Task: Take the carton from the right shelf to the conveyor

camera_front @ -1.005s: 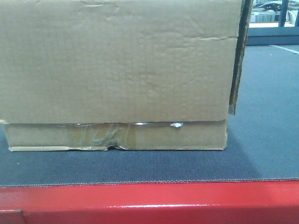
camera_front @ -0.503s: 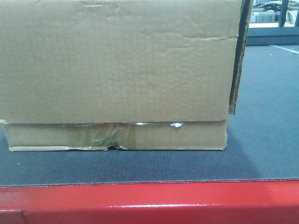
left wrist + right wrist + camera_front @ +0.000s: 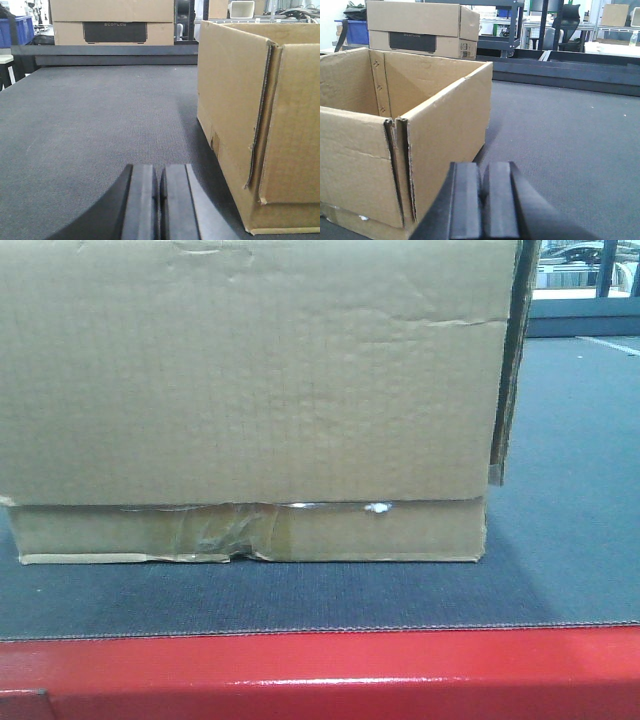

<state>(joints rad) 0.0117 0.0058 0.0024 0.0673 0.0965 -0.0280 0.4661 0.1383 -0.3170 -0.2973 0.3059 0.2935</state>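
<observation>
Both claws are pressed together with nothing between them, as far as I can see. My left claw hangs low over the conveyor, and the carton stands just beside it on the right, not touching it. My right claw is low over the belt too, with the carton just to its left, also apart from it. From the front, I see the carton sitting flat on the dark grey belt, close to the red frame. Its top is open and I can see inside from the right wrist view. Crinkly clear tape runs along its lower band, and a small white fleck sits at the seam.
</observation>
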